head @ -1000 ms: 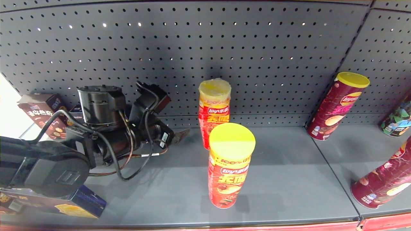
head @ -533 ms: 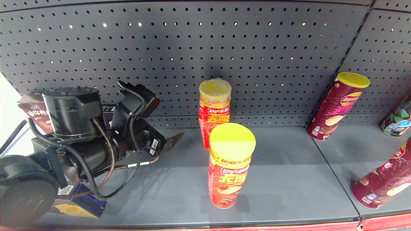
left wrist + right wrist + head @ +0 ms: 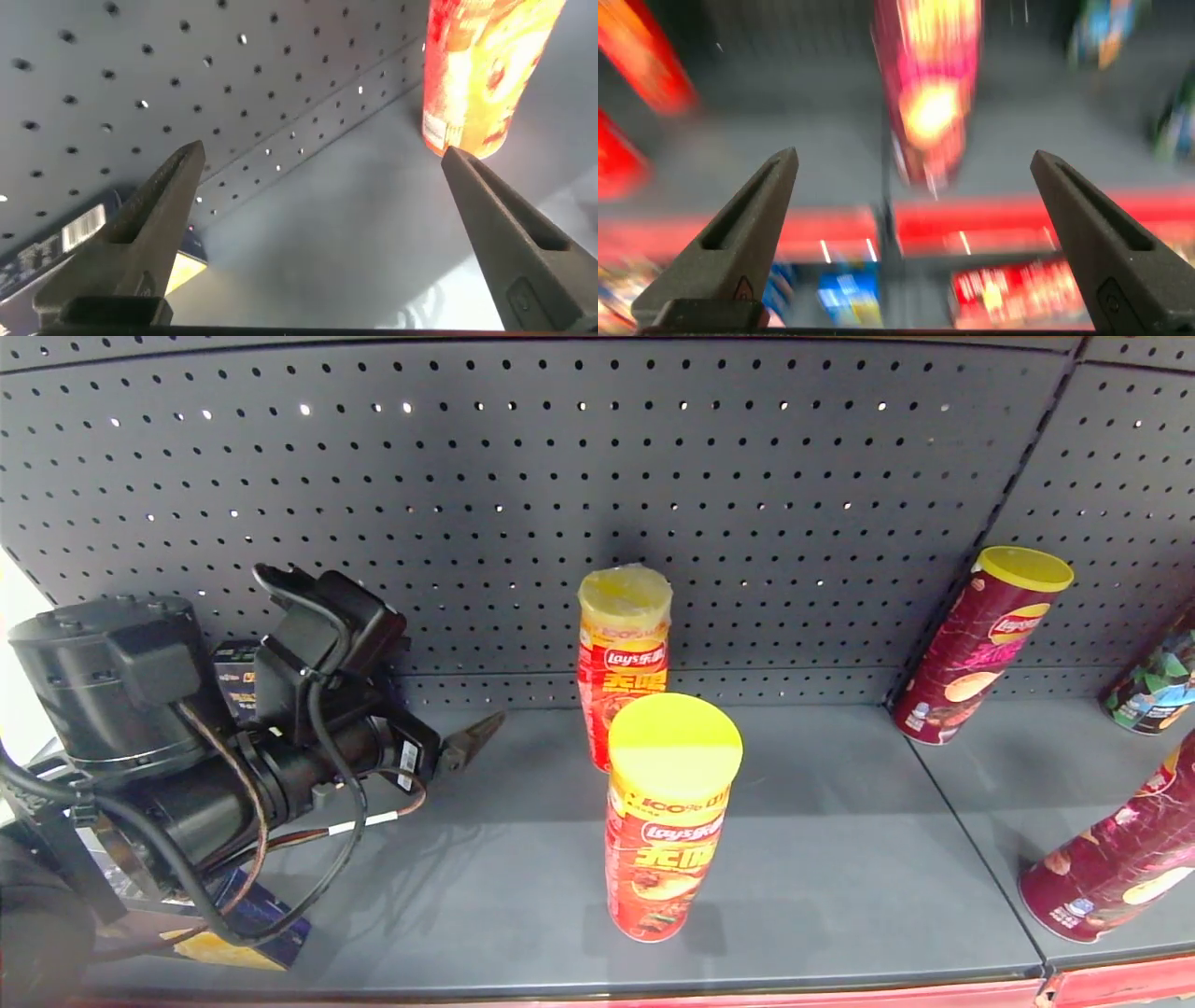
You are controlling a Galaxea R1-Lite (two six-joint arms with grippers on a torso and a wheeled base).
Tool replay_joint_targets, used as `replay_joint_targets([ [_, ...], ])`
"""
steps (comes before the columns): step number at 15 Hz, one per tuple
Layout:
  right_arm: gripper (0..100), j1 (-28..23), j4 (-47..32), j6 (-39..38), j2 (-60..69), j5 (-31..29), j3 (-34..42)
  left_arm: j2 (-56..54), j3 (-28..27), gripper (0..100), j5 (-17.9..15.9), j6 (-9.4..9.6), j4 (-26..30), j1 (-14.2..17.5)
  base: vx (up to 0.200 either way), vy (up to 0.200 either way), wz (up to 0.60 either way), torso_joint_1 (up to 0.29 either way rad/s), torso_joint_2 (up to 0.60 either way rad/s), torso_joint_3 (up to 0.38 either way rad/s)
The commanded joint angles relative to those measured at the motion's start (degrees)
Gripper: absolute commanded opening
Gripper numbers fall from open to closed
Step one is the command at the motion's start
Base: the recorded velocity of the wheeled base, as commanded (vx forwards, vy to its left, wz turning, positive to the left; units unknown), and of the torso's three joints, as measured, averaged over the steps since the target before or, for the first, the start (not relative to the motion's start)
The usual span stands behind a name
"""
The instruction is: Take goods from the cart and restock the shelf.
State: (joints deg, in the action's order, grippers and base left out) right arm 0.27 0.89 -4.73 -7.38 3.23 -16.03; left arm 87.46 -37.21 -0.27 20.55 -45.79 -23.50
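Pulling back toward my left, the left arm (image 3: pixel 215 793) has carried the left claw (image 3: pixel 471 740) away from the two red cans over the last second, while the cans themselves have kept their places; the pegboard (image 3: pixel 597 476) rises as a dark perforated wall behind everything; the shelf (image 3: pixel 840 859) is a grey deck below it, with a red strip along its front lip; the left arm hangs low over the shelf's left part, its claw pointing toward the rear red can (image 3: pixel 624 663) and well apart from it; I read the left claw as released, its two fingers spread wide in the wrist view, bare shelf between them and nothing held; the front red can (image 3: pixel 670 821) stands upright near the middle of the shelf, yellow lid on top; the rear red can stands upright just behind it, close to the pegboard; on the right, a maroon can (image 3: pixel 980 649) with a yellow lid sits at the back beside the pegboard's post, and a second maroon can (image 3: pixel 1116 859) sits nearer the front edge; a dark green can (image 3: pixel 1153 686) shows at the far right; a blue and yellow box (image 3: pixel 233 933) lies under the arm at the shelf's front left, and a dark box (image 3: pixel 233 677) peeks out behind the wrist; the right claw (image 3: pixel 913 157) is likewise released, fingers wide and empty, its view too blurred for me to name what lies beyond.
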Motion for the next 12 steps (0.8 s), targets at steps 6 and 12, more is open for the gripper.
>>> replay_joint_targets([
  [6,100,11.33,-3.97,6.31,-36.83,17.78,-28.97,0.26,1.08,100,-0.17,0.01,-1.15,0.74,0.000,0.000,0.00,0.000,0.00,0.000],
  [12,100,31.55,0.60,8.25,-49.14,10.83,-27.83,-0.44,2.84,100,-0.17,0.01,-1.59,2.23,0.000,0.000,0.00,0.000,0.00,0.000],
])
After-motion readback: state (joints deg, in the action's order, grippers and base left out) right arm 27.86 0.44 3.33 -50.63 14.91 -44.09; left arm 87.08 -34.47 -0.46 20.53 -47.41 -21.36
